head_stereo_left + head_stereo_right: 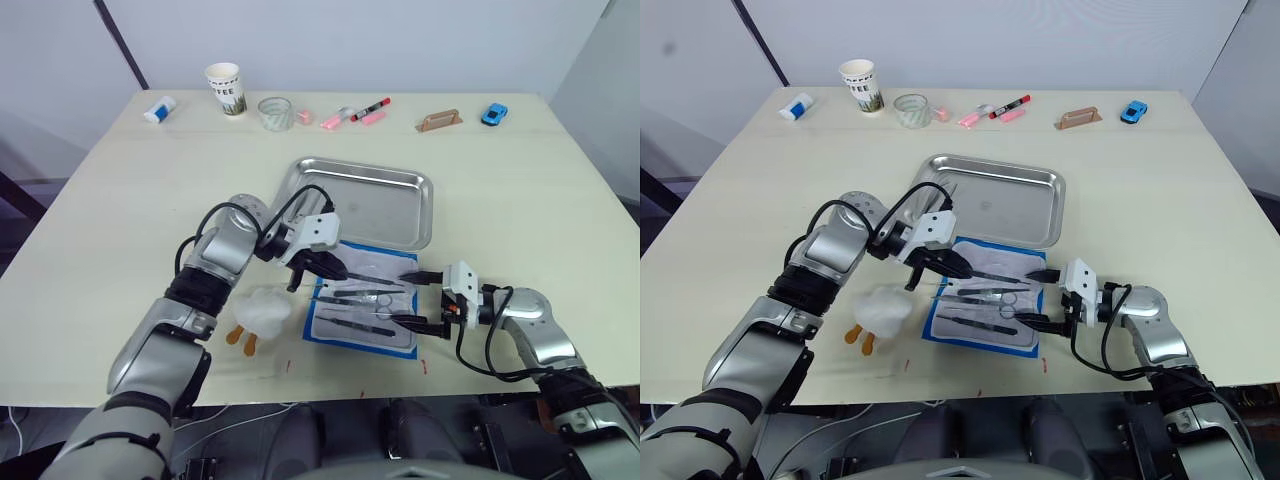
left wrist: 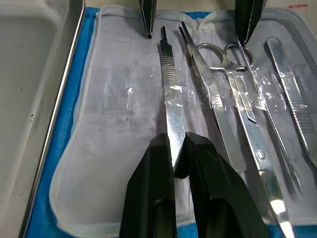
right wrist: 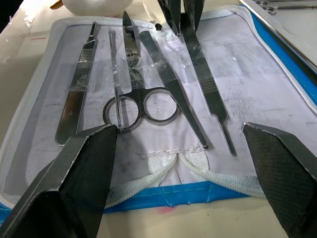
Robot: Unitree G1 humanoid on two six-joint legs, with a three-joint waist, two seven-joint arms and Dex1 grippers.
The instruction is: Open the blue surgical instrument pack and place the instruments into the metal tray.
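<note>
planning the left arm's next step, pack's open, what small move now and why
Probably lift the left gripper straight up: its fingers look closed on the flat-handled instrument, which lies under a clear strap in the open blue pack, beside the metal tray. The right gripper waits open.

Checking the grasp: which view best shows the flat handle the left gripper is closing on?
The left wrist view: the left gripper pinches the flat handle on the open pack's lining. The right wrist view shows its far end; the eye views show it small beside the metal tray.
</note>
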